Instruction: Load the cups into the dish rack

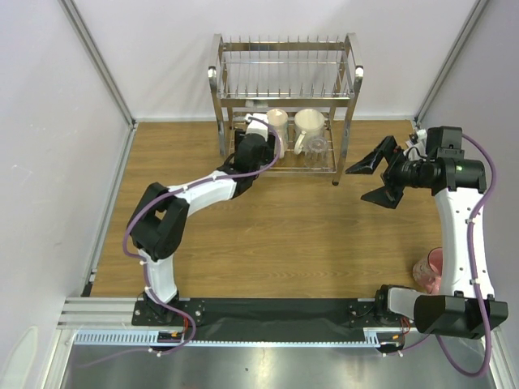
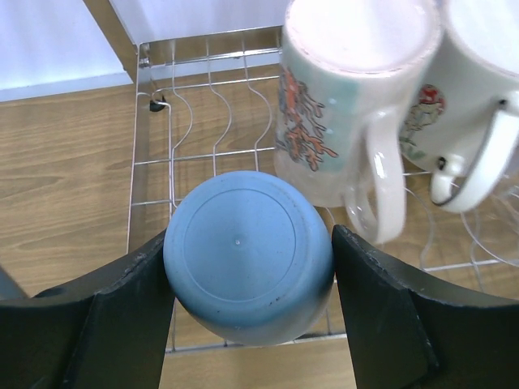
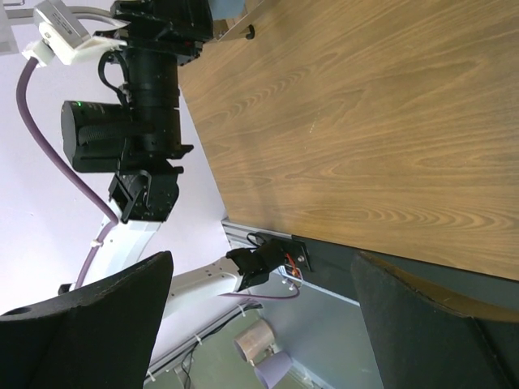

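Blue upturned cup (image 2: 247, 255), clamped in the left gripper (image 2: 250, 243) over the steel wire dish rack (image 1: 352, 105), apparently awaits lowering and release; right gripper (image 1: 357, 184) gapes.

My white-and-black left arm (image 1: 203, 190) reaches forward, and its black two-finger left gripper (image 2: 251, 239) is clamped on the sides of an upturned light blue cup (image 2: 243, 279). My right arm (image 1: 458, 219) stands bent. Its black right gripper (image 1: 357, 183) points left with fingers spread wide, holding nothing.
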{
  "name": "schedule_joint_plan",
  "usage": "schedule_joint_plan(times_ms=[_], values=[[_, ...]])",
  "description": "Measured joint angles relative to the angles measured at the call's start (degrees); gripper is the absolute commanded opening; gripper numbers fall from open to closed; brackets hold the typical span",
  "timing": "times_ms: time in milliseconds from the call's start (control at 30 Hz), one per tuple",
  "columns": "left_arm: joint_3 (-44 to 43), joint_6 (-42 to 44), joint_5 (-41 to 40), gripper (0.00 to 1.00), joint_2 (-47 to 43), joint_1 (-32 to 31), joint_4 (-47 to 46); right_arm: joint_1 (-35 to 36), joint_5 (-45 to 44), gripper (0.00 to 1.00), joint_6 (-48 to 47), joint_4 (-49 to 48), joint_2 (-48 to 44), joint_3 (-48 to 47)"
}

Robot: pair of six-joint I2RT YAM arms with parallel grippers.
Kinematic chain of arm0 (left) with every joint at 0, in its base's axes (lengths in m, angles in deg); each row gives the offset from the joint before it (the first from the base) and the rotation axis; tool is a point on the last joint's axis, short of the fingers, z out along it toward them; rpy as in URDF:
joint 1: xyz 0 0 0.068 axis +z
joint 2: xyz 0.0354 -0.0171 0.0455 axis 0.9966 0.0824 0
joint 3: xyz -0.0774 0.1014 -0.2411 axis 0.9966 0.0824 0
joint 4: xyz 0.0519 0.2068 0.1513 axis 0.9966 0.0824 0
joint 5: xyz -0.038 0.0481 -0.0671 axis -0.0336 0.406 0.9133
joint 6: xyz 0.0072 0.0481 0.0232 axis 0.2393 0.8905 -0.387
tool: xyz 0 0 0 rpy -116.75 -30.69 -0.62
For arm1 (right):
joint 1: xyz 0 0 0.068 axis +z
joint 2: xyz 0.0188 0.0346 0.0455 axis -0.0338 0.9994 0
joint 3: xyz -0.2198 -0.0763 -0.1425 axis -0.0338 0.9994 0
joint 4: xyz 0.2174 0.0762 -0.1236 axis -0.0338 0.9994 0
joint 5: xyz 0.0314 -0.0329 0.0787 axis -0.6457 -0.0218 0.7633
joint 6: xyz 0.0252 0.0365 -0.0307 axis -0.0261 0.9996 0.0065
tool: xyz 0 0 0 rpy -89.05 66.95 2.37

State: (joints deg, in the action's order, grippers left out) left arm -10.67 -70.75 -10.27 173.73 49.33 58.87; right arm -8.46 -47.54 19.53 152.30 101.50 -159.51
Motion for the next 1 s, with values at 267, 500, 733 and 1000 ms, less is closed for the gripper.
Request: schedule_joint_plan(times_ms=[267, 500, 733, 1000], values=[[-2.5, 0.1, -0.6, 0.00, 3.3, 1.1, 0.1, -0.5, 0.0, 1.00, -1.0, 0.3, 1.5, 0.0], [-4.7, 0.0, -0.5, 0.00, 5.2, 1.8, 0.3, -0.5, 0.0, 0.99, -1.8, 0.6, 2.4, 0.0], [-5.9, -0.6, -0.4, 0.00, 6.6, 3.0, 2.0, -0.5, 0.0, 0.99, -2.4, 0.7, 3.9, -1.3], [-8.2, -0.6, 0.1, 0.00, 9.7, 4.1, 3.5, -0.7, -0.1, 1.00, -2.5, 0.7, 3.9, -1.5]])
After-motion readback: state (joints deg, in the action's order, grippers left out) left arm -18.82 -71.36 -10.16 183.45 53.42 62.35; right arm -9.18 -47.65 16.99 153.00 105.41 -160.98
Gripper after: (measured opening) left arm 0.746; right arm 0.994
